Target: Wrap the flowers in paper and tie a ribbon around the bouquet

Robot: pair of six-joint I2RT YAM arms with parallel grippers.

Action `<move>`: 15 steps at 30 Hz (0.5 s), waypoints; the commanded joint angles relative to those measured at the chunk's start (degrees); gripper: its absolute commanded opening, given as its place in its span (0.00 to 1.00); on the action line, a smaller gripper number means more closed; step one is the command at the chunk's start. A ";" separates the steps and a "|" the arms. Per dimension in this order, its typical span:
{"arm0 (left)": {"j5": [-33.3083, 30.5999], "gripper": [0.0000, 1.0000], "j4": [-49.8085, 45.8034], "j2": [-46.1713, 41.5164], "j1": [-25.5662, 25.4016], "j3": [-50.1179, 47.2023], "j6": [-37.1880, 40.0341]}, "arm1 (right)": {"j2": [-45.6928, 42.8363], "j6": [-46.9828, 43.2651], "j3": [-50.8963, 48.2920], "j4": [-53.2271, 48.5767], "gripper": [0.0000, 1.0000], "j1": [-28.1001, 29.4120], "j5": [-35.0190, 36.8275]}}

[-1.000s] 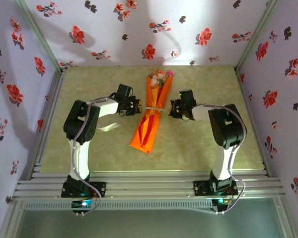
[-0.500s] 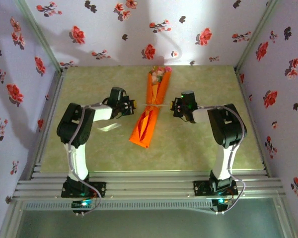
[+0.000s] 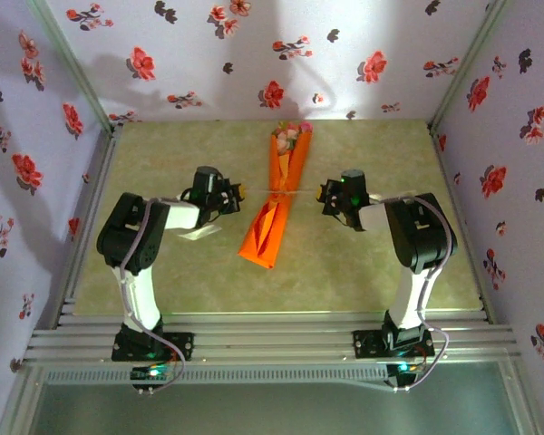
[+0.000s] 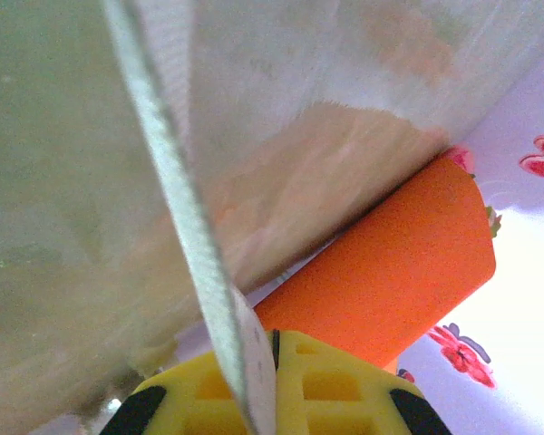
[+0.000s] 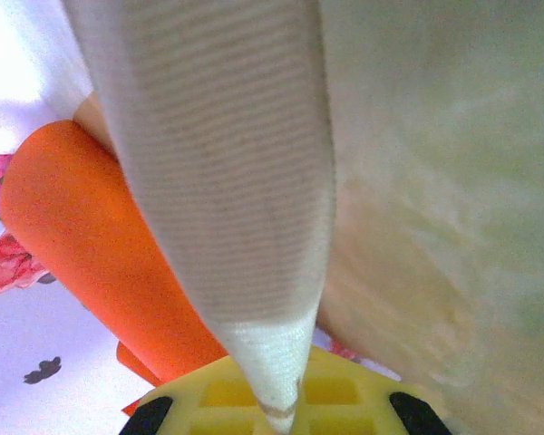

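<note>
The bouquet (image 3: 274, 213), an orange paper cone, lies on the table with pink and cream blooms (image 3: 291, 135) at its far end. The pale ribbon (image 3: 282, 192) crosses its waist in a tight line. On the left, my left gripper (image 3: 238, 192) is shut on one ribbon end. On the right, my right gripper (image 3: 325, 193) is shut on the other end. In the left wrist view the ribbon (image 4: 177, 181) runs from the shut yellow fingers (image 4: 344, 381) past the orange paper (image 4: 399, 272). The right wrist view has the ribbon (image 5: 227, 181) pinched in the gripper (image 5: 281, 408) beside the cone (image 5: 100, 245).
A loose ribbon tail (image 3: 199, 233) lies on the beige tabletop (image 3: 363, 263) beside the left forearm. Flowered wallpaper walls (image 3: 254, 54) close in the back and both sides. An aluminium rail (image 3: 272, 340) runs along the near edge.
Both grippers have drawn outward, away from the bouquet, each keeping its ribbon end. The ribbon now lies tighter across the cone, and the bouquet has shifted slightly.
</note>
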 commanded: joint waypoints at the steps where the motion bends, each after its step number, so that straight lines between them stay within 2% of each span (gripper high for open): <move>1: -8.65 0.00 1.36 -3.02 5.70 -2.41 -5.23 | -1.19 1.57 -1.84 0.84 0.00 -5.96 8.06; 10: -9.89 0.00 3.79 -4.72 7.48 -5.63 -6.46 | -1.80 1.67 -2.59 1.85 0.00 -8.45 7.82; 15: -9.45 0.00 2.79 -3.81 5.81 -4.20 -5.87 | -1.81 1.45 -2.36 0.72 0.00 -7.06 7.82</move>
